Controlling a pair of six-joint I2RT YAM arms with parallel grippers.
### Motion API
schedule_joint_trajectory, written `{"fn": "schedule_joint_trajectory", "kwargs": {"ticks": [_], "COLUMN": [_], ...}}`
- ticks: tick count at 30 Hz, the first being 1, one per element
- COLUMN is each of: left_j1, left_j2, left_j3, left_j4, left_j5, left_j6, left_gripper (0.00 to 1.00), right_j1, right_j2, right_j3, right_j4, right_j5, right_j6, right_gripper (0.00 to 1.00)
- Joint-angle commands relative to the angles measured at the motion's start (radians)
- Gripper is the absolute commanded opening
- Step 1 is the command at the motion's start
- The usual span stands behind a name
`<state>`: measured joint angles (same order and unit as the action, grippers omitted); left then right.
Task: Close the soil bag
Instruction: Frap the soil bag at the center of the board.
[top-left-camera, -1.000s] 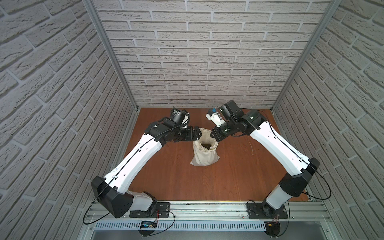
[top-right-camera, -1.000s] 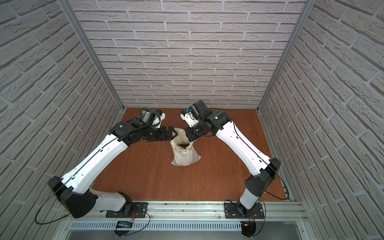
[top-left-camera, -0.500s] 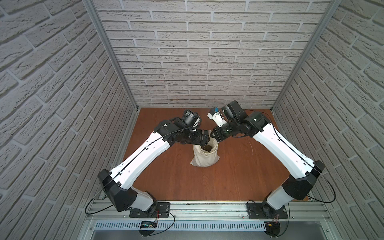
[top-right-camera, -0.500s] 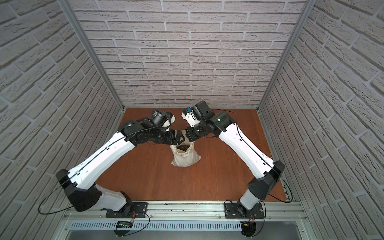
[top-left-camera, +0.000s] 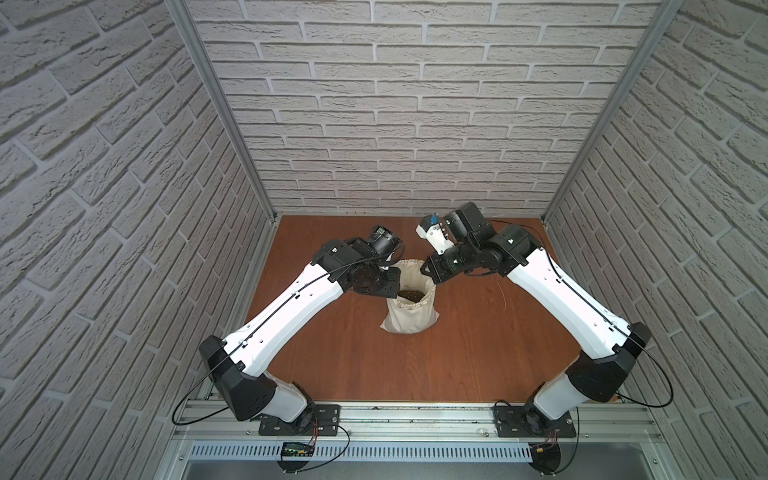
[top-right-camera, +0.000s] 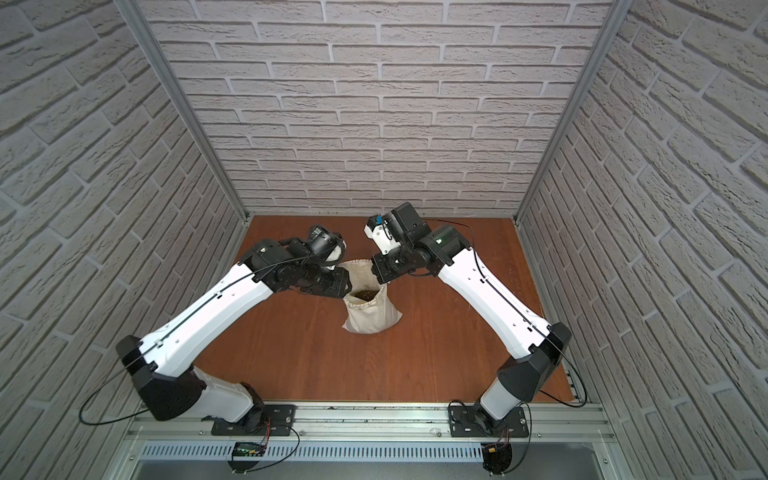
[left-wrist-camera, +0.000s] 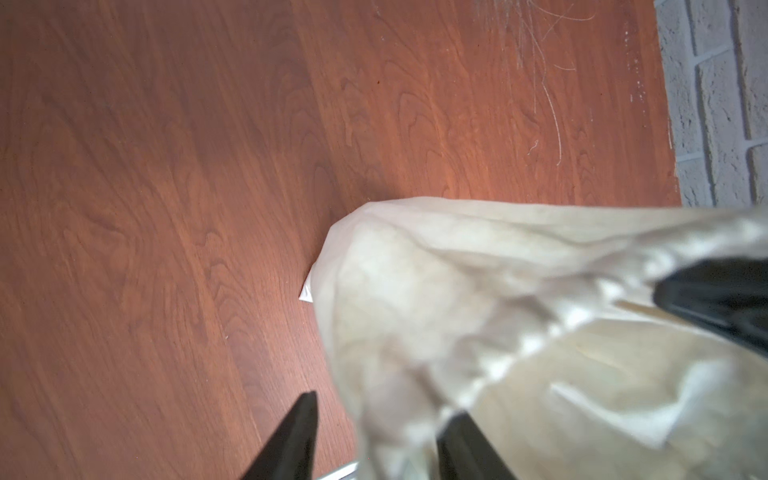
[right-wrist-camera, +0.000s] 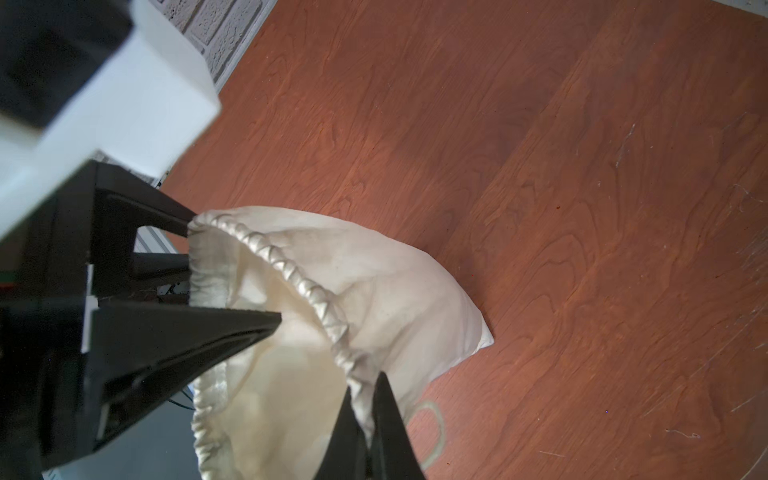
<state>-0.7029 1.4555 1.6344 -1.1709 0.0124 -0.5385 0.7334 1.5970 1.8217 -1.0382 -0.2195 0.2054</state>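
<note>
Your brown desk under the soil bag, bag upright at mid-desk with mouth gaping, your right fingers clamped on the bag's rim, your left fingers apart astride the opposite rim, dark soil inside

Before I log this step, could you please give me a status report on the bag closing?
Right gripper shut on soil bag rim. Left gripper open, straddling opposite rim. Bag upright, mouth open, soil visible. Nothing obstructing.

text: none legible | labels, brands: none legible | numbers, signs: none legible | views: all four checked
</note>
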Motion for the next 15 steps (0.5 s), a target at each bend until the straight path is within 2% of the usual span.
{"fn": "schedule_joint_trajectory", "kwargs": {"ticks": [1, 3, 9, 15], "left_j1": [0.013, 0.02, 0.039, 0.045], "left_j2": [-0.054, -0.073, -0.098, -0.106], "left_j3": [0.016, 0.015, 0.027, 0.04], "left_j4": [-0.075, -0.08, -0.086, -0.066], "left_j5": [-0.042, -0.043, -0.046, -0.068], "left_j6": [0.017, 0.017, 0.027, 0.043], "left_gripper": [0.33, 0.27, 0.0, 0.0], "right_j1": [-0.007, -0.01, -0.017, -0.045], "right_j2": [-0.057, -0.063, -0.077, -0.125], "right_j3": [-0.017, -0.019, -0.018, -0.028], "right_j4": [0.054, 0.058, 0.04, 0.027], "right_j5": [0.006, 0.006, 0.014, 0.073], "right_j6": [0.002, 0.007, 0.006, 0.026], "right_gripper": [0.03, 0.03, 0.03, 0.03]}}
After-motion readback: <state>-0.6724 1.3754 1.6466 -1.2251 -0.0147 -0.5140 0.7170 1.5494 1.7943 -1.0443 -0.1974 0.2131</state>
